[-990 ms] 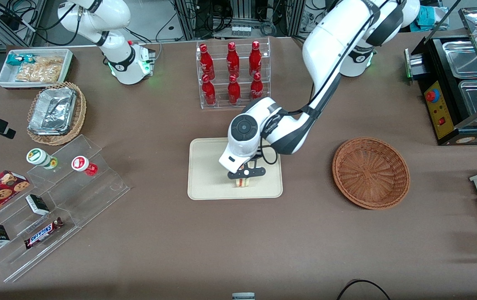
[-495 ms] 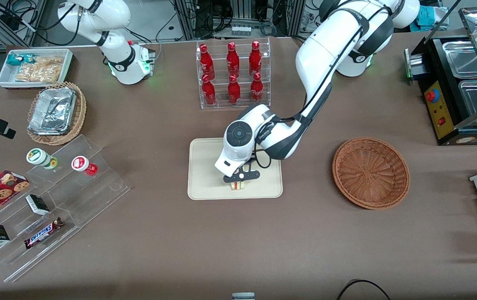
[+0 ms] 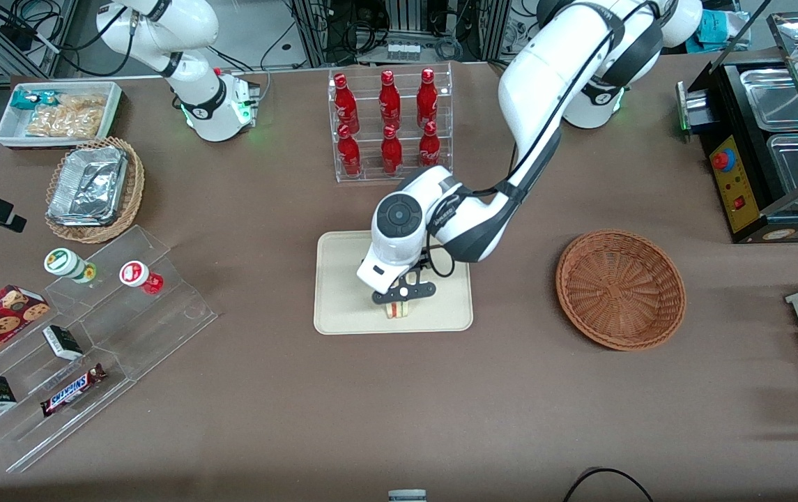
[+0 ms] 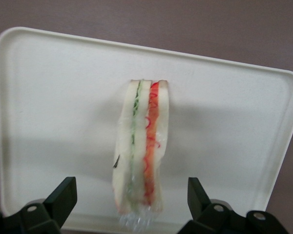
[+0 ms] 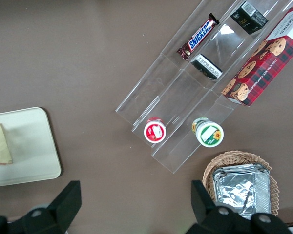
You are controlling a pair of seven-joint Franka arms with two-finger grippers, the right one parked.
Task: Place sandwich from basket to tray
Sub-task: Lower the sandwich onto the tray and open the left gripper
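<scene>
1. One sandwich (image 3: 399, 309) stands on its edge on the tray (image 3: 343, 279), toward the tray's six o'clock rim.
2. A bottle rack (image 3: 390, 125) sits at the tray's twelve o'clock, the basket (image 3: 620, 288) at three, both well apart.
3. Bare tray lies all round the sandwich.
4. The gripper (image 4: 132, 204) hangs above it, fingers (image 4: 63, 195) spread wide, touching nothing.

Brown table (image 3: 399, 418); metal framing and cables (image 3: 343, 28) at its edge.
</scene>
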